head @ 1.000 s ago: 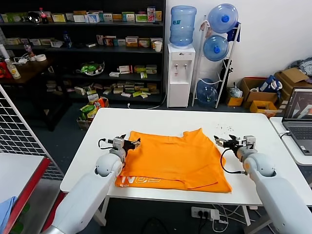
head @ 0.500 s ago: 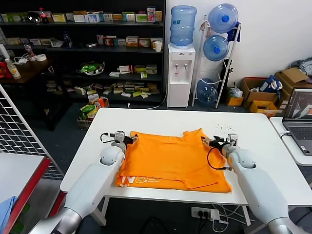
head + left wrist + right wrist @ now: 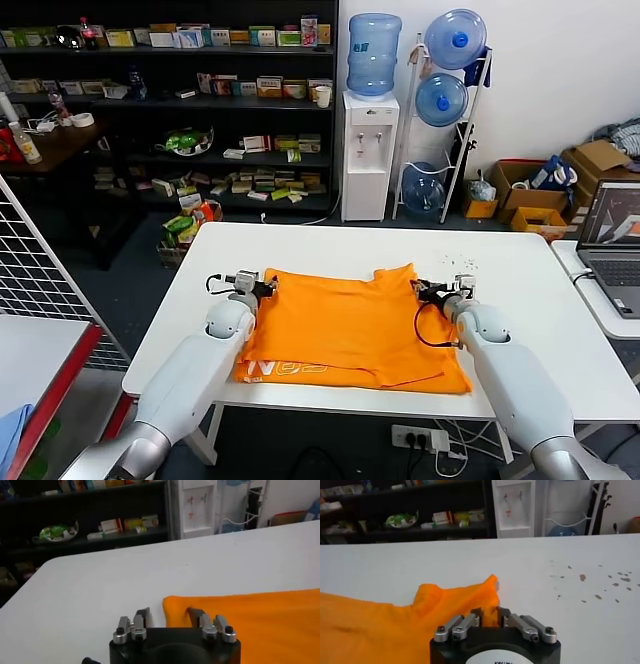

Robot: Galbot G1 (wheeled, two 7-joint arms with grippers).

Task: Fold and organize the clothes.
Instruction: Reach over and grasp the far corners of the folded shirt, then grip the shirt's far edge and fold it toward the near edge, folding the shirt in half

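The bright orange T-shirt (image 3: 350, 320) lies flat on the white table (image 3: 520, 270), with its white lettering at the near left edge. My left gripper (image 3: 268, 286) is at the shirt's far left corner. In the left wrist view it is open (image 3: 169, 616), and the corner of the orange fabric (image 3: 260, 620) lies between its fingers. My right gripper (image 3: 425, 291) is at the shirt's far right corner. In the right wrist view its fingers (image 3: 489, 615) stand close together with a fold of the orange fabric (image 3: 395, 625) pinched between them.
A laptop (image 3: 615, 235) stands on a side table at the right. A wire rack (image 3: 40, 290) and a blue cloth (image 3: 10, 430) are at the left. Shelves and a water dispenser (image 3: 370, 150) stand behind the table. Small dark specks dot the table's far right.
My right gripper moved left from the bare table onto the shirt's far right corner and closed on it. My left gripper shifted slightly farther along, to the far left corner.
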